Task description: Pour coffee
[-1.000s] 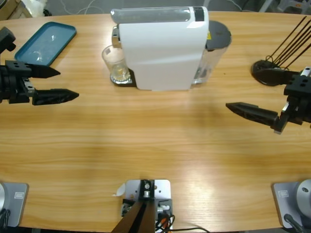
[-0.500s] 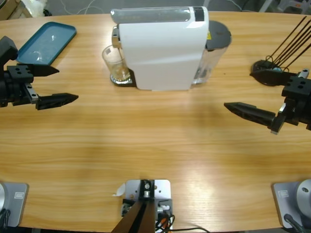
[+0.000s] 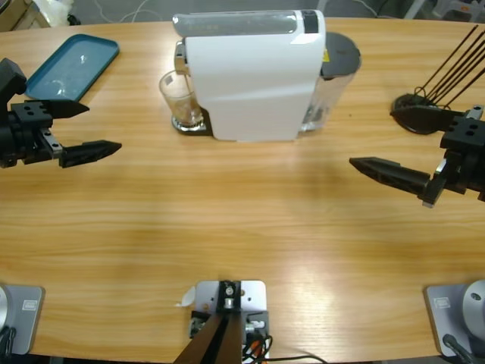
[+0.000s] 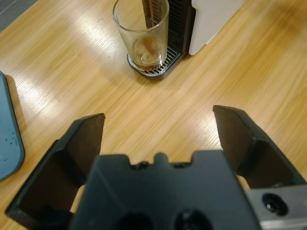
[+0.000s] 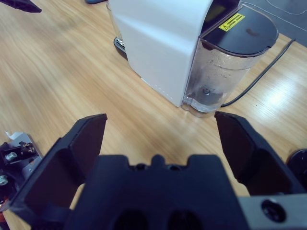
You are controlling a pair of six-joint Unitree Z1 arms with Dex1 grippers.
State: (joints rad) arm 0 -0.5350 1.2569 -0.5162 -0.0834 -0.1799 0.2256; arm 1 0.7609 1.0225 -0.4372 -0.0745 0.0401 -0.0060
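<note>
Coffee [image 4: 144, 61] is just a thin brown layer at the bottom of the glass [image 4: 141, 31], and a brown stream is coming down from the spout above it, so I'd say we're mid-brew and nothing's been grabbed yet.

Going near to far in the left wrist view: the left end effector [image 4: 158, 139] has its jaws spread wide apart and empty, pointed at the glass with bare wooden counter [image 4: 72, 72] between them. The glass sits upright on the little drip grate [image 4: 160, 67], tucked against the front of the white coffee machine [image 3: 254, 76]. A teal tray [image 3: 72, 67] lies off to the side near that arm.

The right end effector [image 5: 158, 143] is likewise wide apart, holding nothing, facing the machine's rear end and its clear water tank [image 5: 216, 76], well away from the glass.

Next move, my guess: wait for the stream to stop, then slide the left end effector in level around the glass's lower half and close gently. It's thin, smooth glass, so it could slip or tip.
</note>
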